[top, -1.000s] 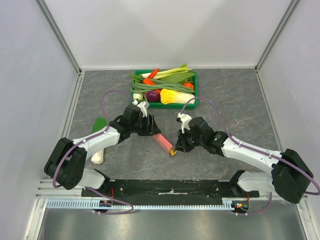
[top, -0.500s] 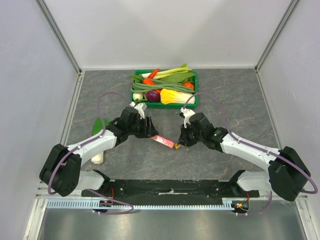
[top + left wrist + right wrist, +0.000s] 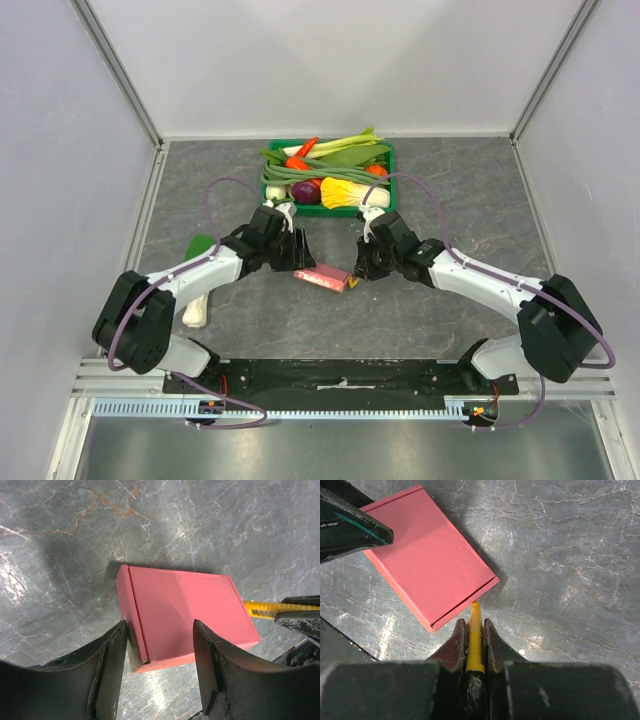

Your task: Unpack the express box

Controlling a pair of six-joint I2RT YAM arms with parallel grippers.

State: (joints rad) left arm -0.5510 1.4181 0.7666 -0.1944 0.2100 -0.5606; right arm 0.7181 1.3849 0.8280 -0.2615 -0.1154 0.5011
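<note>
The express box (image 3: pixel 322 277) is found near the middle of the desk (image 3: pixel 450 200), between the two arms and in front of the green crate (image 3: pixel 393 195) of vegetables. In the left wrist view its plain pink top face is seen, with a fold line running along one short end. That end is taken between the left fingers (image 3: pixel 107 680), which are set about halfway apart. One is pressed against the corner of the short end and the other is laid over the long edge. From the dark shadow cast beside it, the box is judged to be held slightly clear of the desk, though this cannot be confirmed.

At the opposite end a thin yellow ribbed tool (image 3: pixel 475 640) is clamped between the right fingers (image 3: pixel 454 645), which are closed almost fully on it. Its tip lies right at the seam where the lid meets the side wall. Whether it is touching or already a little way in cannot be told.

The step in hand is judged to be the opening of the lid. The box is closed and nothing is seen taken out. For the next move, the tip would have to be worked into the seam and levered up. Meanwhile the box would have to be steadied firmly at its other end so that it is not pushed away.

Well apart, to the left, a green-and-white vegetable (image 3: pixel 200 247) is lying on the desk.
</note>
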